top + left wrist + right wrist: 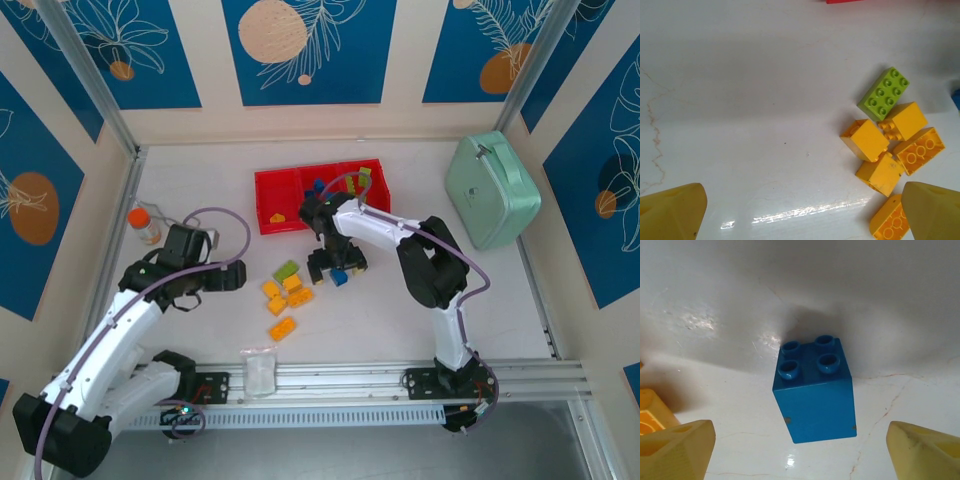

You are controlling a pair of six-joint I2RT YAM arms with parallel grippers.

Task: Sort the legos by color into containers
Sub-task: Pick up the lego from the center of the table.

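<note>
A blue brick [815,390] lies on the white table, studs facing away. My right gripper [800,445] stands open astride it, with a gap on each side to the yellow fingertips [680,450]. From above, the right gripper [337,266] hangs over this blue brick [340,278], just in front of the red containers [275,185], which hold a few blue, green and yellow legos. My left gripper [800,212] is open over bare table. To its right lie a lime green brick [883,93] and several orange-yellow bricks [866,140]. From above, the left gripper [232,277] sits left of that cluster [285,297].
An orange-capped bottle [145,225] stands at the left, behind the left arm. A mint-green case [492,190] sits at the back right. A small clear bag [260,370] lies by the front rail [400,380].
</note>
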